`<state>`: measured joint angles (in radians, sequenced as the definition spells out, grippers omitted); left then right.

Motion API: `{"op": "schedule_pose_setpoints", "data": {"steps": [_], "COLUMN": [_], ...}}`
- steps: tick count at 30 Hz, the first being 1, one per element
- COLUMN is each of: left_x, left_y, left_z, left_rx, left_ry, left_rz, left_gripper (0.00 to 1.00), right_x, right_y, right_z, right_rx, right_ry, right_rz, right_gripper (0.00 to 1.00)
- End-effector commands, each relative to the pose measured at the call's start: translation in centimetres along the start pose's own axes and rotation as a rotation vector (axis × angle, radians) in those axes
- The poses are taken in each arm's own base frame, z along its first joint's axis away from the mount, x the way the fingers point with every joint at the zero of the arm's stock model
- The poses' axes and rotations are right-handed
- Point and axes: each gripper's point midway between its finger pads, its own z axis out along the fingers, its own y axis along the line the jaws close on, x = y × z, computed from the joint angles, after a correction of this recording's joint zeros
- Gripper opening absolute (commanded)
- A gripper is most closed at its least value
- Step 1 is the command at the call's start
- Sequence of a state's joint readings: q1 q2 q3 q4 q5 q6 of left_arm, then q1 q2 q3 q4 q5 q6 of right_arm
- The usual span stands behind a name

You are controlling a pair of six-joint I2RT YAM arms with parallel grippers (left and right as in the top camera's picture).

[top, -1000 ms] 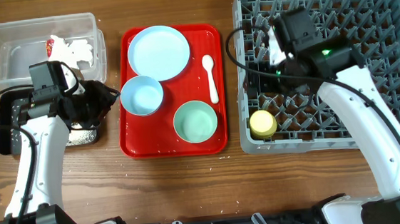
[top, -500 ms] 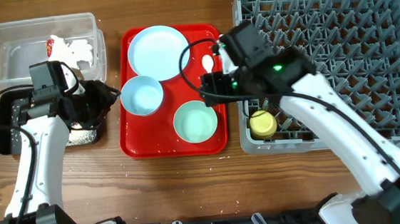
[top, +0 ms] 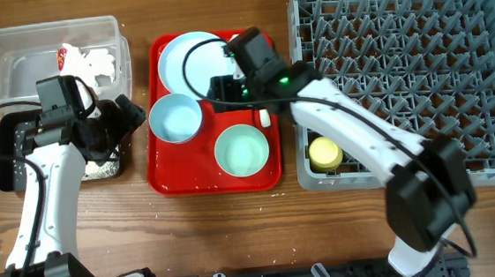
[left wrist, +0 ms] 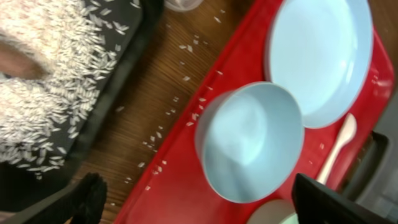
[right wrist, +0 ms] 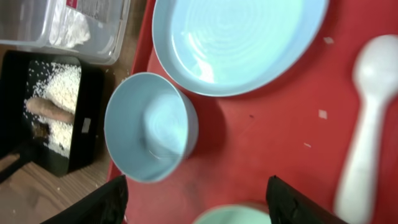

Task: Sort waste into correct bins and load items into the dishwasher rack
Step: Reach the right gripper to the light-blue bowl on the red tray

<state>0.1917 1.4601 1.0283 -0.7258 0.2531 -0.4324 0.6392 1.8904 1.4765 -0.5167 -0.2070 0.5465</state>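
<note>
My left gripper (top: 131,119) (left wrist: 205,206) stands open just left of the pale blue bowl (top: 175,118) (left wrist: 249,143), which sits on the red tray (top: 215,178) with nothing gripping it. My right gripper (top: 216,94) (right wrist: 196,202) hangs open and empty above the tray, between the blue bowl (right wrist: 149,127), the pale blue plate (top: 184,59) (right wrist: 236,37) and the mint bowl (top: 241,150). The white spoon (right wrist: 367,143) (left wrist: 339,146) lies at the tray's right side. A yellow cup (top: 325,153) sits in the grey dishwasher rack (top: 419,63).
The clear tub (top: 12,64) at back left holds a red-and-white wrapper (top: 64,56) and napkins. The black tray (right wrist: 84,130) in front of it holds rice (left wrist: 43,93) and a brown root piece (right wrist: 50,109). Loose rice grains (left wrist: 168,118) dot the wood between tray and bin.
My left gripper has opened wide beside the blue bowl. My right arm has swung left from the rack to above the red tray, and its jaws have narrowed a little.
</note>
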Motion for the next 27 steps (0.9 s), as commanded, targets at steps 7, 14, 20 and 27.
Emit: {"op": "schedule_pose_setpoints", "data": {"steps": [7, 14, 20, 27], "left_x": [-1.9, -1.9, -1.9, -1.9], "left_y": [1.8, 1.8, 1.8, 1.8], "left_z": [-0.7, -0.7, -0.7, -0.7], "left_rx": [-0.128, -0.128, -0.128, -0.128], "left_ry": [-0.098, -0.098, -0.098, -0.098], "left_rz": [0.018, 0.018, 0.018, 0.018], "left_gripper": [1.00, 1.00, 1.00, 1.00], "right_x": [0.3, 1.7, 2.7, 3.9], "right_y": [1.4, -0.1, -1.0, -2.0], "right_z": [6.6, 9.4, 10.5, 11.3], "right_rx": [0.020, 0.104, 0.127, 0.154], "right_ry": [0.055, 0.091, 0.122, 0.160], "right_rz": [0.023, 0.017, 0.020, 0.030], "right_gripper": [0.67, 0.54, 0.43, 0.25]}}
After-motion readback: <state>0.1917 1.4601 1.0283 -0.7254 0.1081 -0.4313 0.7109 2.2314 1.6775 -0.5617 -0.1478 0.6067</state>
